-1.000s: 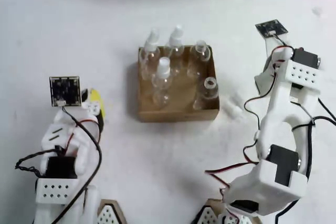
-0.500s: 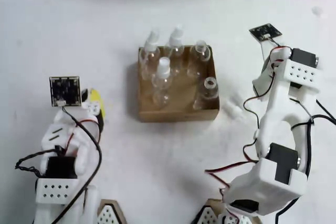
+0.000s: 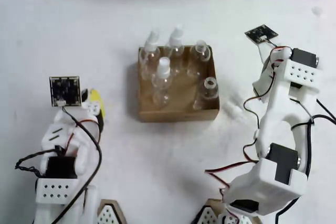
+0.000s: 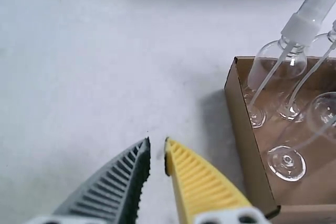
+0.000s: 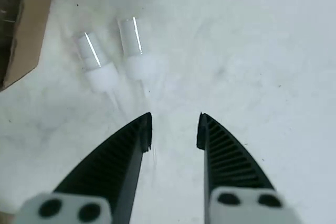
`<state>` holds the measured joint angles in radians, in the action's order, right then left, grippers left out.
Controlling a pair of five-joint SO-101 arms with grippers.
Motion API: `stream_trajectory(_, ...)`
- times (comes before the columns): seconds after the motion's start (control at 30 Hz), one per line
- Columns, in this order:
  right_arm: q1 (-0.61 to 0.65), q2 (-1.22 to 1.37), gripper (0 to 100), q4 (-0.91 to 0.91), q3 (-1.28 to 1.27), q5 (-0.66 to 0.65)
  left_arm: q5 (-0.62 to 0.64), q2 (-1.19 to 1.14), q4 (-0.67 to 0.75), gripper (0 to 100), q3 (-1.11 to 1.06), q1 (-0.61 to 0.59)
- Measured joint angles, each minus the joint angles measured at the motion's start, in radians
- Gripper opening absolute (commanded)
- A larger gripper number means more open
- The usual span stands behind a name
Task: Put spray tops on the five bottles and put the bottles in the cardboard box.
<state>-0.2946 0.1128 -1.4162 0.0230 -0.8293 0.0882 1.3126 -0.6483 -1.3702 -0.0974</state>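
Right gripper (image 5: pixel 173 127) faces two tops (image 5: pixel 97 61)
Fingers spread, empty; tops lie just ahead beside the box (image 5: pixel 26 30), long axes along the fingers; left gripper (image 4: pixel 157 153) closed, empty, farther

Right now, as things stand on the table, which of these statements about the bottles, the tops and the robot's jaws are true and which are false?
1. All five bottles stand inside the cardboard box. True.
2. Two loose spray tops lie on the table near the box. True.
3. Every bottle already wears a top. False: three do, while two have bare necks.
4. The right arm's jaws are clamped on a top. False: they are open and empty, apart from both loose tops.
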Motion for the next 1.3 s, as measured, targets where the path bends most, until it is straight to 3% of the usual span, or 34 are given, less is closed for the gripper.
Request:
stream_trajectory(0.43, 0.072, 0.124, 12.3, 0.0, 0.002, -0.017, 0.0, 0.0, 0.0, 7, 0.0, 0.003)
stream_trajectory(1.13, 0.115, 0.499, 11.8, 0.002, 0.292, -0.02, 0.0, 0.0, 0.0, 7, 0.0, 0.003)
stream_trajectory(1.3, 0.109, 0.548, 1.0, 0.002, 0.327, -0.02, 0.0, 0.0, 0.0, 7, 0.0, 0.003)
